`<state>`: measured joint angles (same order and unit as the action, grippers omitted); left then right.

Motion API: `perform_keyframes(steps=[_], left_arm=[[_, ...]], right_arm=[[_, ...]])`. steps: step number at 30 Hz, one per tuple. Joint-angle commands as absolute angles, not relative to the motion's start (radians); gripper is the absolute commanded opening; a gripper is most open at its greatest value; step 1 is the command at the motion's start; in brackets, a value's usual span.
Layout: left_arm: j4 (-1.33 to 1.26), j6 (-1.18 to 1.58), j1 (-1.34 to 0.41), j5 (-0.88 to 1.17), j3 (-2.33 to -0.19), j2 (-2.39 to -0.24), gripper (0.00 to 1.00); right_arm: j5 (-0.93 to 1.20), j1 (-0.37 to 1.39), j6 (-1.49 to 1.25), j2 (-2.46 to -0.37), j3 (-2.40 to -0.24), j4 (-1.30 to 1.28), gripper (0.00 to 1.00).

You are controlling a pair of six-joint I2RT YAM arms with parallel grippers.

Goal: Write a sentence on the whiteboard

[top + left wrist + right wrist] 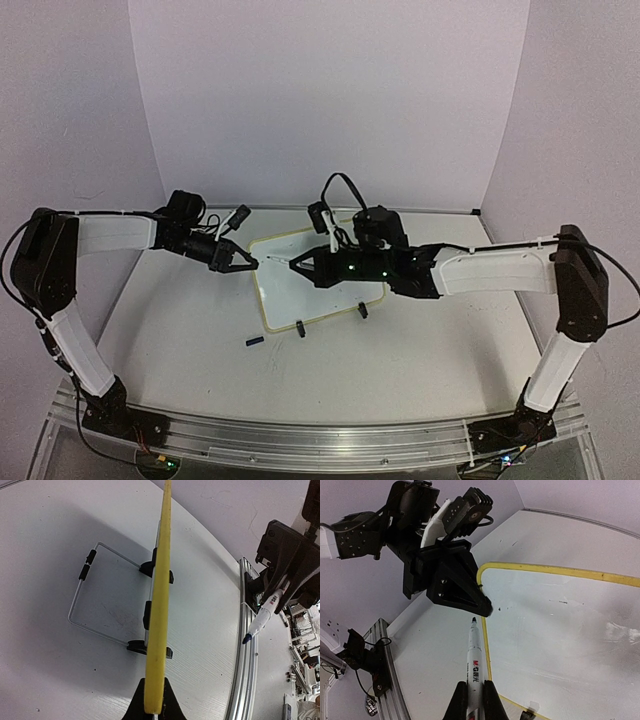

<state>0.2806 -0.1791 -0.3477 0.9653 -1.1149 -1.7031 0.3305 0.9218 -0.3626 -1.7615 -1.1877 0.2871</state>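
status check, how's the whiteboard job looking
Left gripper shut on whiteboard edge. Right gripper shut on marker, tip near board. No writing yet. Nothing blocking.

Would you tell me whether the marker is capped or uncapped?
Uncapped: the marker shows its bare tip, blue in the left wrist view.

The whiteboard was white with a pale-yellow rim and black feet. The marker was white, blue-tipped, with red-and-black print. The left end effector and right end effector were black, and the desk white.
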Motion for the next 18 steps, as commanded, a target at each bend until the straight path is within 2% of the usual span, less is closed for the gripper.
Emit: perform_keyframes(steps=[1,18], left_arm=[[0.311,-0.219,-0.351,0.955,-1.160,-1.720,0.00],[0.324,-0.225,-0.351,0.951,-1.175,-1.731,0.00]], right_arm=[[0.352,0.924,-0.326,-1.812,-1.269,0.319,0.00],[0.301,0.919,-0.307,-1.904,-1.343,0.318,0.00]])
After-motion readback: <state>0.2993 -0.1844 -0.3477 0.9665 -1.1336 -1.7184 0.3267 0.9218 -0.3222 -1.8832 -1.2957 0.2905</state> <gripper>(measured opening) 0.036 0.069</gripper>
